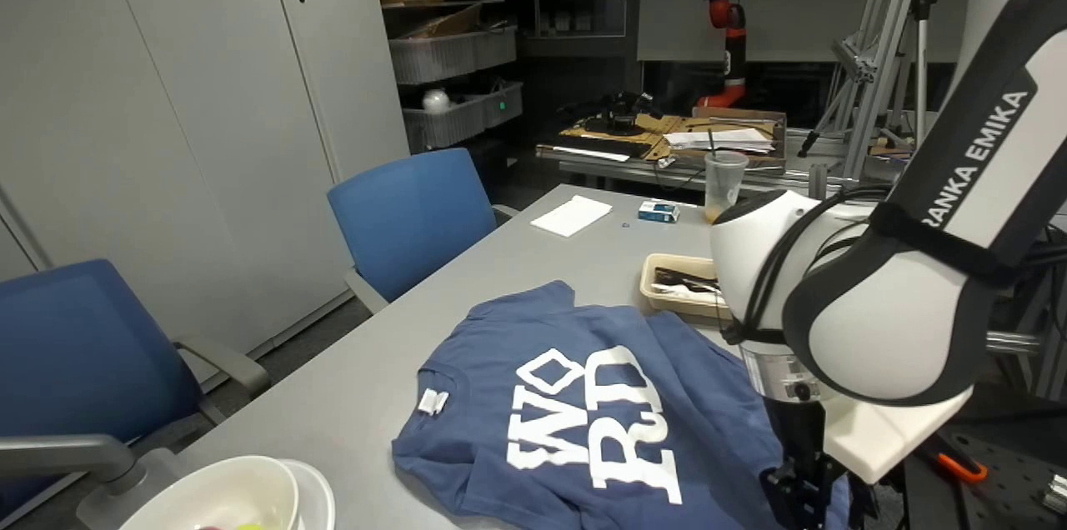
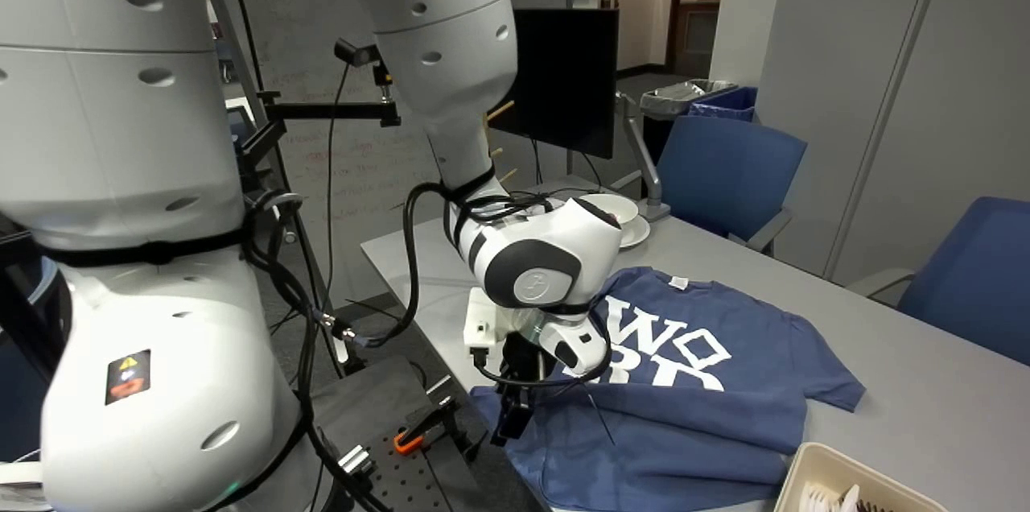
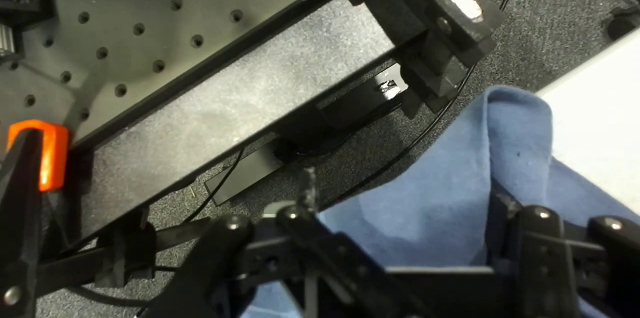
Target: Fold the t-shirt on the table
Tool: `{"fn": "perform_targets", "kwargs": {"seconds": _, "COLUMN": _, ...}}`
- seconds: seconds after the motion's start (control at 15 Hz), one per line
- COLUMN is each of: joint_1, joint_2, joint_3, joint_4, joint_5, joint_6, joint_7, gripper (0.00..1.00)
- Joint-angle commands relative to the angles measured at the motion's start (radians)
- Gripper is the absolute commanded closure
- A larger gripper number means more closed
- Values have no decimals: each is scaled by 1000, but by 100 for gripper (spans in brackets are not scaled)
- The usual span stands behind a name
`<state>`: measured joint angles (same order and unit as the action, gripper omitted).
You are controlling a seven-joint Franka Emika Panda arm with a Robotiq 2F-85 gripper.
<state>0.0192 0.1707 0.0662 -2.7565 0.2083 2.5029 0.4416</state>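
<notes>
The t-shirt (image 1: 583,405) reads "WORD", the robot arm (image 1: 984,197) "RANKA EMIKA", the whiteboard (image 2: 302,53) faintly "DDPG".

The t-shirt (image 1: 696,409) is slate blue with white lettering (image 1: 546,457), the table (image 1: 358,397) light grey.

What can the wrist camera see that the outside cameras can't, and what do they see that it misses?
Only the wrist view: a tiny dark spot on the t-shirt, and two orange clamp pieces at once; I find just one in each exterior view.

Only the exterior views: the big white letters, the bowl, the cutlery tray and the blue chairs.

All share: the t-shirt, the table, the pincer and the plate full of holes.
</notes>
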Motion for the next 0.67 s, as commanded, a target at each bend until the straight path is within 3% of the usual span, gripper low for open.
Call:
{"fn": "perform_targets", "kwargs": {"seconds": 0.0, "joint_1": 16, "joint_2": 19, "joint_3": -5, "joint_4": 2, "joint_5": 38, "joint_6": 30, "joint_7": -33, "gripper": 56}}
{"fn": "perform_targets", "kwargs": {"seconds": 0.33, "joint_1": 29, "joint_2": -14, "joint_3": -8, "joint_4": 8, "joint_5": 10, "joint_6": -1, "joint_7": -10, "gripper": 95}}
{"fn": "perform_targets", "kwargs": {"seconds": 0.4, "joint_1": 32, "joint_2": -23, "joint_3": -12, "joint_4": 10, "joint_5": -2, "joint_6": -6, "joint_7": -3, "gripper": 100}}
{"fn": "perform_targets", "kwargs": {"seconds": 0.6, "joint_1": 40, "joint_2": -72, "joint_3": -26, "joint_4": 13, "joint_5": -50, "joint_6": -45, "joint_7": 30, "gripper": 100}}
